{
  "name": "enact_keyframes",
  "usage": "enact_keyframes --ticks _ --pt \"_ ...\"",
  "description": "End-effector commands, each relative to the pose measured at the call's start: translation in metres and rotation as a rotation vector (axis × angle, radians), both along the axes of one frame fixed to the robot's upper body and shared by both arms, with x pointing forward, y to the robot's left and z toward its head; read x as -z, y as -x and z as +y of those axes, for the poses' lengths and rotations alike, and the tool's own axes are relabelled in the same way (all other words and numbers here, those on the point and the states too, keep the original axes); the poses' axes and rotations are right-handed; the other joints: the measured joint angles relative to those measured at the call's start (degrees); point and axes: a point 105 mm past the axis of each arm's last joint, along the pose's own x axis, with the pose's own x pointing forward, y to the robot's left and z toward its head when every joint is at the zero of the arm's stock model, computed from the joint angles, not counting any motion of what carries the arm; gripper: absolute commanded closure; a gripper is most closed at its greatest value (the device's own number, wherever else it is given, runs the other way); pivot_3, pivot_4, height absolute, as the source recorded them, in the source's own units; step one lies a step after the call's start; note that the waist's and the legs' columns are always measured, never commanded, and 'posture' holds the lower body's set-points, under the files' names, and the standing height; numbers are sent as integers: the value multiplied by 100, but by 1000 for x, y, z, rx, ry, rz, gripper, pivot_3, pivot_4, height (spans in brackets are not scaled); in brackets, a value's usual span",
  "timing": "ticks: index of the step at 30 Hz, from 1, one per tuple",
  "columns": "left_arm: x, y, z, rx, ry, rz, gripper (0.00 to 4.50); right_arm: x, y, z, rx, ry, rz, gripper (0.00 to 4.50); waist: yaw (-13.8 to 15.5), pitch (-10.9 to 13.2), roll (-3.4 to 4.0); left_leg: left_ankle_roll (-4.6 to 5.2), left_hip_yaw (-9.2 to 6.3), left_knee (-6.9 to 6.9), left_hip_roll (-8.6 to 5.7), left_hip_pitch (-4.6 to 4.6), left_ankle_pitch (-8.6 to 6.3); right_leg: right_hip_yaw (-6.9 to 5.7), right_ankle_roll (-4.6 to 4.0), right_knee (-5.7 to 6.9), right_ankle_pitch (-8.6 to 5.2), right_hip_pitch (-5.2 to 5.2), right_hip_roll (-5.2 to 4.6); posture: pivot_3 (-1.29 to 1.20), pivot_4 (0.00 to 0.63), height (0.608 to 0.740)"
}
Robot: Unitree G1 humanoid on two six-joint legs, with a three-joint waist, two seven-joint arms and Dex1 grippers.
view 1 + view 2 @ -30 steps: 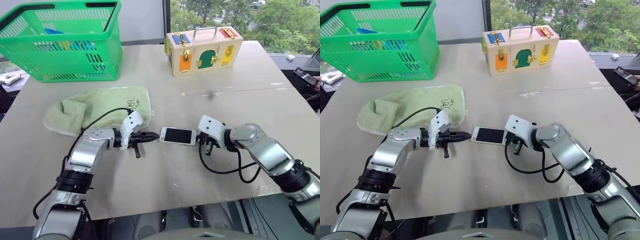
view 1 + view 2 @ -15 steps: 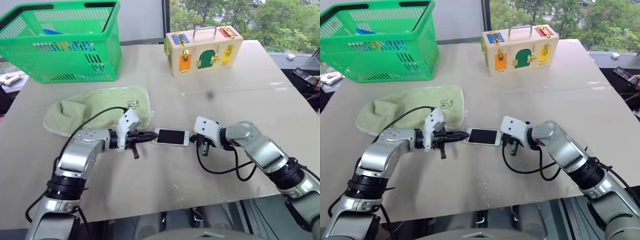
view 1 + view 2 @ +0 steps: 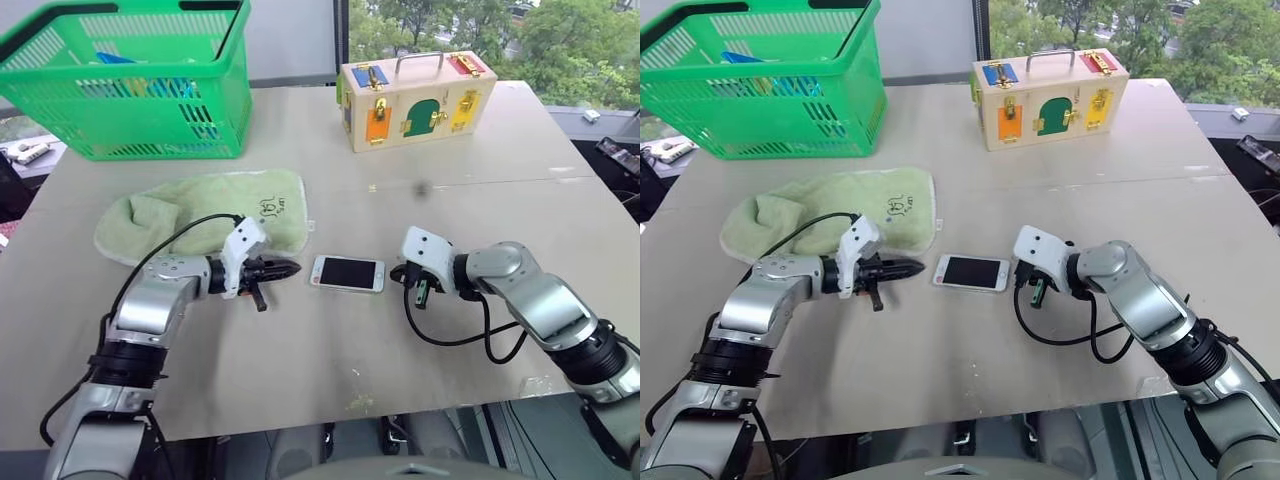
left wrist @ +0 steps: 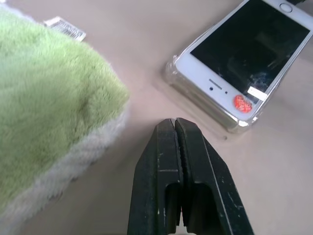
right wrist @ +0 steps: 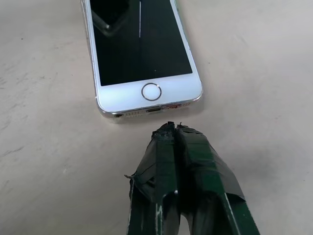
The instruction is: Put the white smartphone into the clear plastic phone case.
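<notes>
The white smartphone (image 3: 347, 273) lies flat, screen up, at the middle of the table between my two grippers. In the left wrist view it sits in the clear plastic phone case (image 4: 168, 73), whose transparent rim wraps its speaker end. My left gripper (image 3: 290, 268) is shut and empty, pointing at that end with a small gap (image 4: 175, 122). My right gripper (image 3: 400, 274) is also shut and empty, its tips (image 5: 172, 128) just short of the home-button end (image 5: 151, 91).
A green towel (image 3: 200, 210) lies just behind my left gripper. A green basket (image 3: 130, 80) stands at the back left and a wooden lock box (image 3: 415, 88) at the back centre. The table's front edge (image 3: 330, 415) runs close below my arms.
Half a second ago my left gripper's tips were at the phone's end; now a small gap separates them. The right gripper also stands a little off the phone. The camera view has shifted.
</notes>
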Motion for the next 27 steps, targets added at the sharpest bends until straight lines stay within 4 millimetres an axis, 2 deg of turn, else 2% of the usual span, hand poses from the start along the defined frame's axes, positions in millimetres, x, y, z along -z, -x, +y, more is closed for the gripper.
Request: enact_keyframes --ticks 1,7,12,19,22,27 --pt "-4 1 -11 43 3 -32 4463 -11 0 12 -45 -3 -46 4500 -2 0 0 0 2 1 0 0 0 1 0 0 0 0 0 0 150 740" --pt "1 3 -16 50 10 -23 4463 -5 -1 34 -121 4 -30 4500 -13 0 0 1 -2 3 0 3 0 -2 0 4 1 2 3 0 150 740" --pt "4 6 -16 52 14 -21 4463 0 -5 37 -156 17 -32 4500 -32 -2 -1 1 -1 4 1 13 0 -1 0 8 1 8 2 0 150 740" --pt "1 20 -11 46 60 6 4463 -9 -11 21 -118 -19 -59 4500 -41 -1 0 0 7 1 6 23 0 7 0 9 0 11 -7 0 150 740" --pt "1 34 -17 88 75 31 4463 -13 -6 13 -120 -50 -58 4500 -35 0 2 -1 8 -3 4 18 0 10 0 5 0 9 -10 0 150 740" --pt "6 43 -25 71 96 44 4463 -8 -1 -2 -117 -24 -56 4500 -19 1 2 0 5 -1 2 4 0 5 0 -1 0 4 -10 0 150 740"
